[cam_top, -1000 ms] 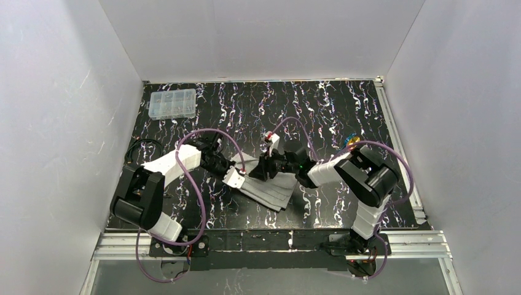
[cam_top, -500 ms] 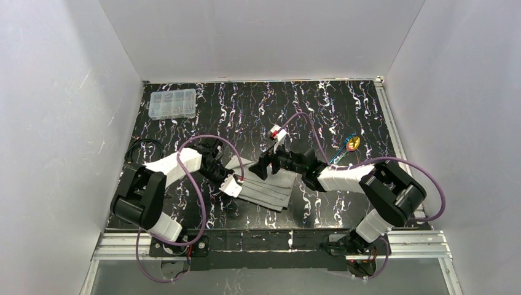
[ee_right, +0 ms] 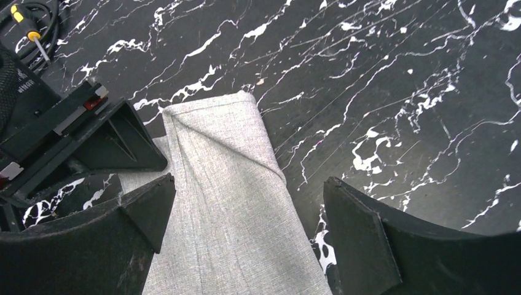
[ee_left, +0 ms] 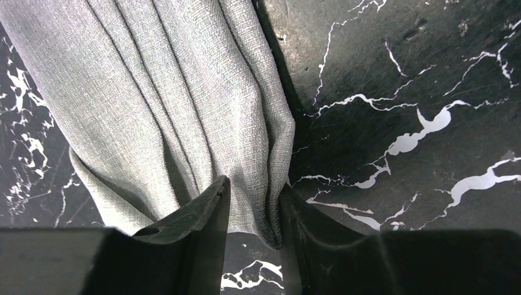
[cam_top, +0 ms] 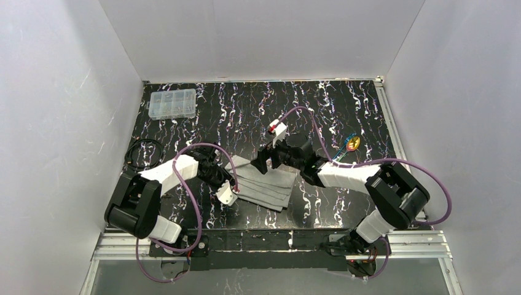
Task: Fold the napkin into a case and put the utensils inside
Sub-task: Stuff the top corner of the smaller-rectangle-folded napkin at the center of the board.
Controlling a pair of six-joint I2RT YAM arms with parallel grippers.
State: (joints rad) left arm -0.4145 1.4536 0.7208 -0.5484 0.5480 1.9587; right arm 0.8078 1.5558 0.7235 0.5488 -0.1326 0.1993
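Soft, even overhead light; napkin (ee_left: 184, 92) weave sharp, dark shadow beside its fold.

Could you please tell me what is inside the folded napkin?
Nothing shows inside the napkin: its layers cover that. The utensils lie apart on the table, to its right.

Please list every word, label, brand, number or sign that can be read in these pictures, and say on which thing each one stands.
No text can be read for certain.
Small white print on the black housing, left edge of the right wrist view: too small to read.
The red and white tag by the right wrist: no legible letters.
The clear compartment box: no label visible.
The napkin: plain, no print.
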